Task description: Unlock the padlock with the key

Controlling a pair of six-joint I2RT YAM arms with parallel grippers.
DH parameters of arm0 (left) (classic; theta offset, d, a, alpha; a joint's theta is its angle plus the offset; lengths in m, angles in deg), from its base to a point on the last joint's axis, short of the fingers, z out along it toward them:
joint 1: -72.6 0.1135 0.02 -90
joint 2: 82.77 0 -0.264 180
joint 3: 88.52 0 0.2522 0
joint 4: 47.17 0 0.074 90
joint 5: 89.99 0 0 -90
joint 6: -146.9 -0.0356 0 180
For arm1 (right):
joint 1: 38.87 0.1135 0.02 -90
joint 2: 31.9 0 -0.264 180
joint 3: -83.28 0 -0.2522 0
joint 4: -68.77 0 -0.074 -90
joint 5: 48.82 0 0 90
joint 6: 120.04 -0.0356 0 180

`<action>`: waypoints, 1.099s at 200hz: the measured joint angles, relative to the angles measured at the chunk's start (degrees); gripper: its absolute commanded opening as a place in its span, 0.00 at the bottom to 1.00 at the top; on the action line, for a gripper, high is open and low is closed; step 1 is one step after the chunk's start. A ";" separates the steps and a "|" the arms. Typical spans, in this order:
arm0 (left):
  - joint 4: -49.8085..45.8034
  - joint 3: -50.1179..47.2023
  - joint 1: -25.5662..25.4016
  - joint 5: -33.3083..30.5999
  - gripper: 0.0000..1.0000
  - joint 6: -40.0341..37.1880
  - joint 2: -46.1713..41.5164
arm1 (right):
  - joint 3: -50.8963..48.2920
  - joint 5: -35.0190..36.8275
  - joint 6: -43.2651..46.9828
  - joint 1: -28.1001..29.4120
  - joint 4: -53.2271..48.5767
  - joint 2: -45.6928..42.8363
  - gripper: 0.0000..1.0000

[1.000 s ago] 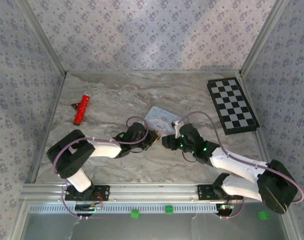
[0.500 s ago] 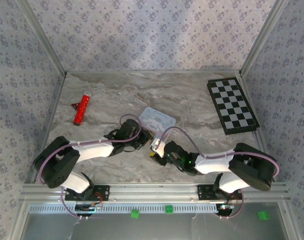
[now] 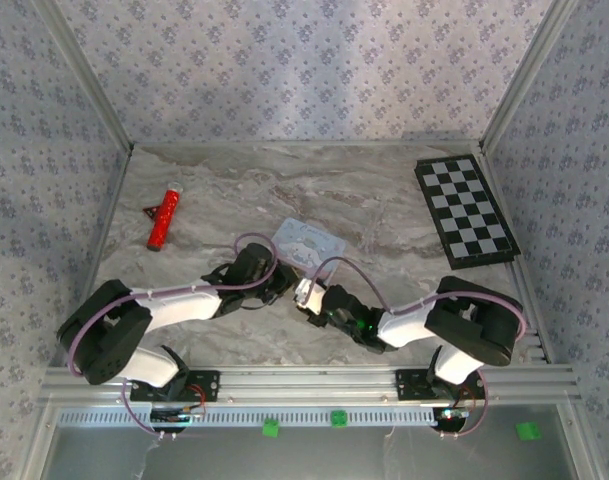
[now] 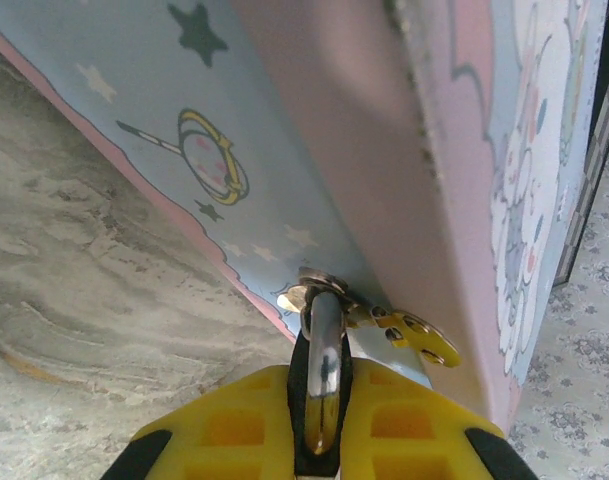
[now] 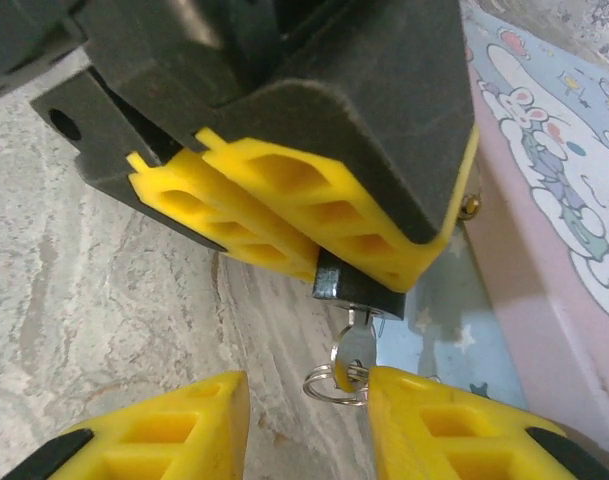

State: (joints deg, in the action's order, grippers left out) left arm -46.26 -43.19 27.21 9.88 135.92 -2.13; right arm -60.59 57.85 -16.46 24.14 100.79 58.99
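The padlock [image 5: 350,285], small and dark, hangs by its silvery shackle from the metal clasp [image 4: 409,335] on the side of the pale blue cartoon-printed tin [image 4: 134,120], which sits near the middle of the marbled bench [image 3: 384,195], towards its near side. The left fingers [image 5: 284,215] are pressed together on the padlock, the shackle running up between their yellow pads in the left wrist view. The key [image 5: 358,345] stands in the underside of the lock body, with a wire ring [image 5: 329,386] through its head. The right fingers [image 5: 444,425] are spread, one on each side of the key; the key lies just beside one pad and well clear of the other. A red tube [image 3: 162,218] lies well off at the far left of the bench, and a checkered board [image 3: 466,212] at the far right.
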 measured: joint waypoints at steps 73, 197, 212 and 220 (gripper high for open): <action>-0.22 -0.02 -0.92 -0.39 0.00 -0.15 -1.16 | 0.85 3.63 0.28 -0.44 5.16 3.45 0.24; 3.50 0.52 -0.90 -0.63 0.00 -0.48 0.63 | 4.42 -15.41 -21.53 -9.90 -11.37 -4.28 0.00; 3.48 0.52 -0.90 -0.26 0.00 -0.63 1.33 | 4.70 -19.26 -26.34 -11.50 -13.09 -4.28 0.00; 3.50 0.52 -0.90 -0.13 0.00 -0.76 1.64 | 4.70 -21.42 -28.59 -12.37 -13.53 -4.28 0.00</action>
State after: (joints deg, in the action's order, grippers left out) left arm -42.76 -42.66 26.32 9.74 135.16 -0.49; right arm -55.89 36.43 -45.05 11.76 87.26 54.71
